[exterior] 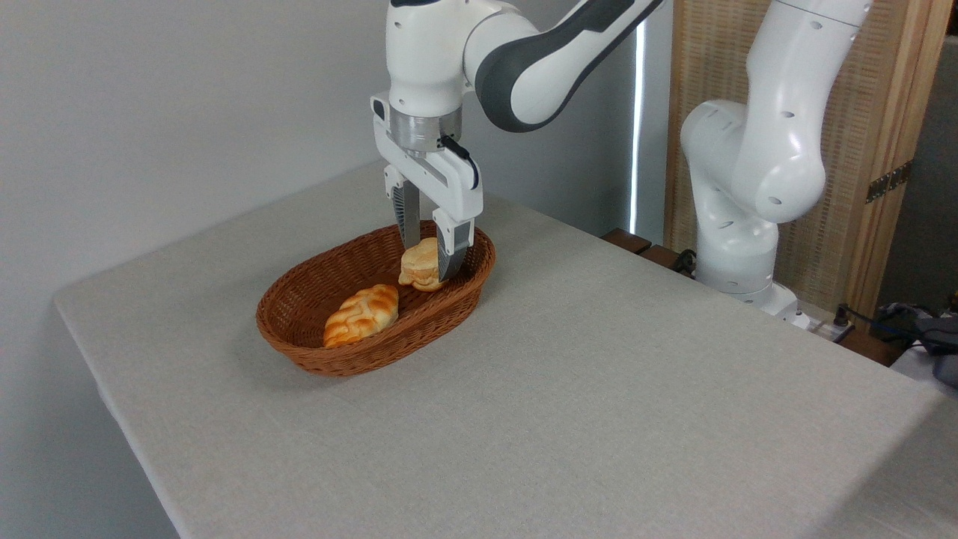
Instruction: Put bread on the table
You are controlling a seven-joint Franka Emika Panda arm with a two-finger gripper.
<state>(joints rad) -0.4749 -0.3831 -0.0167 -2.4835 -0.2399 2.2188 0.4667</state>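
Note:
The bread (419,265), a small pale-golden layered bun, sits between my gripper's (428,258) two fingers inside the far end of the brown wicker basket (329,352). The fingers stand open on both sides of the bun, one behind it and one in front. I cannot tell whether the bun rests on the basket floor or hangs just above it. The table (599,389) has a light grey-beige cloth surface that spreads wide to the right and front of the basket.
A braided orange-glazed loaf (361,314) lies in the near half of the basket. My arm's white base (741,224) stands at the table's far right edge. Cables and dark objects (920,329) lie beyond the right edge.

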